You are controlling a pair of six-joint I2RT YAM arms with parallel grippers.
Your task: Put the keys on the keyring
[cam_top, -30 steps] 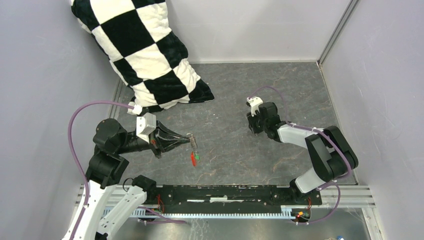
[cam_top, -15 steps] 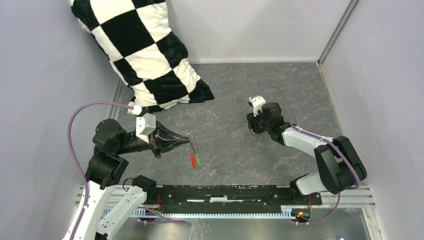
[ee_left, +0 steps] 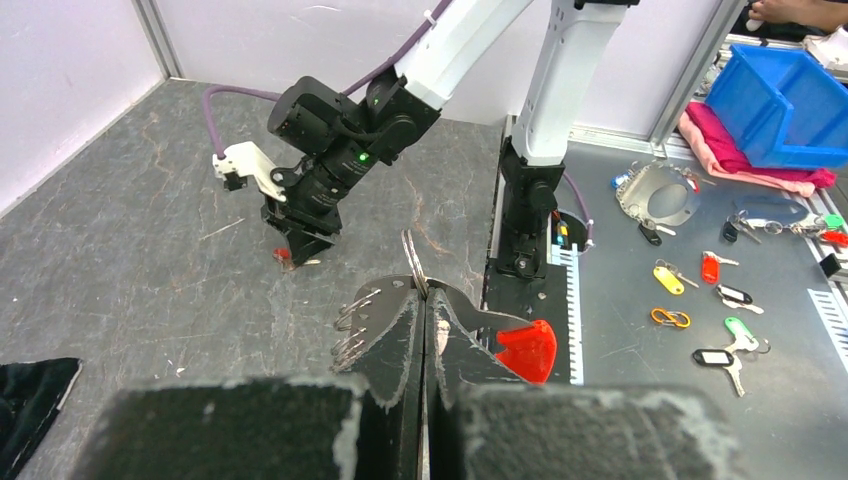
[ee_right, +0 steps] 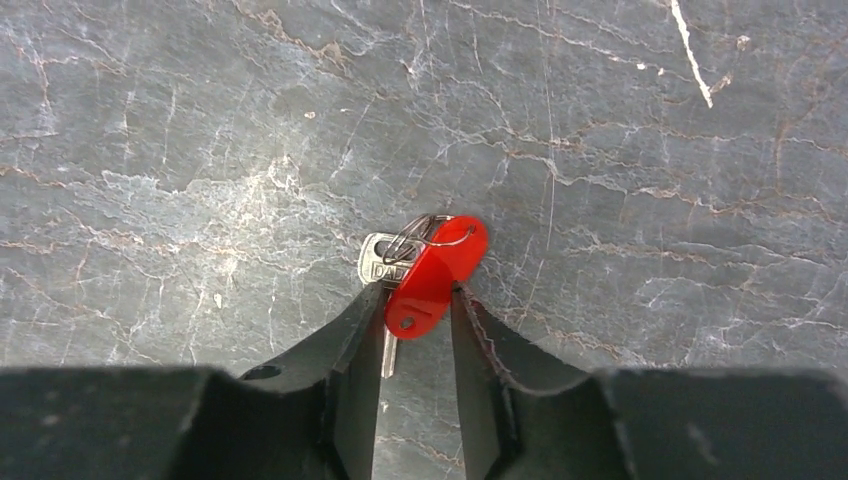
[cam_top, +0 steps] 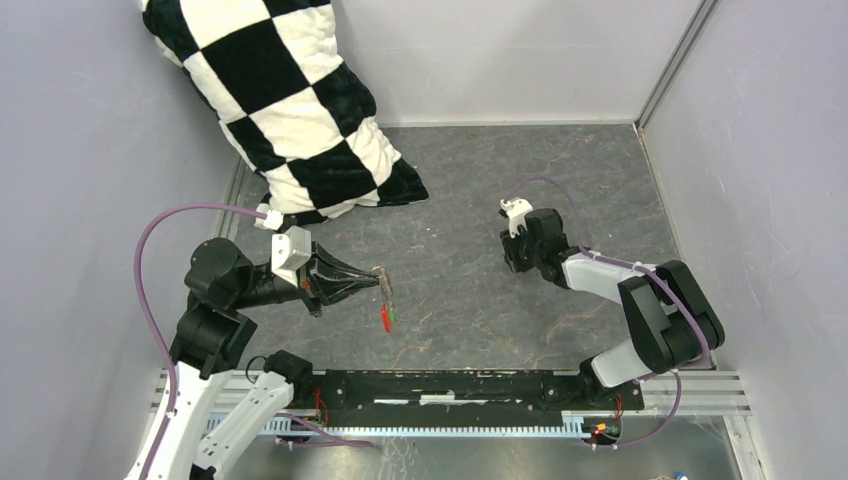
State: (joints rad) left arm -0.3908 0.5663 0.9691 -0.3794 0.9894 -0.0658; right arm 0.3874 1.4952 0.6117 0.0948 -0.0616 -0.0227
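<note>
Right gripper (ee_right: 418,298) jaws stood narrow, flanking keys (ee_right: 428,268) on table (ee_right: 650,150); pinch or not, could not tell. Keys' long axis ran 7-to-1 o'clock (wrist view). Left gripper (ee_left: 420,300) clamped keyring (ee_left: 411,258), at right's 9 o'clock.

- We see a black-and-white checked cushion (cam_top: 290,110) at the far left, leaning against the left wall.
- Its lower corner rests on the dark grey veined surface (cam_top: 480,180).
- Past the near edge, a metal shelf (ee_left: 620,360) carries loose key tags: yellow (ee_left: 667,278), orange (ee_left: 671,317) and green (ee_left: 738,330).
- A blue bin (ee_left: 775,95) sits beside a pink cloth (ee_left: 740,160).
</note>
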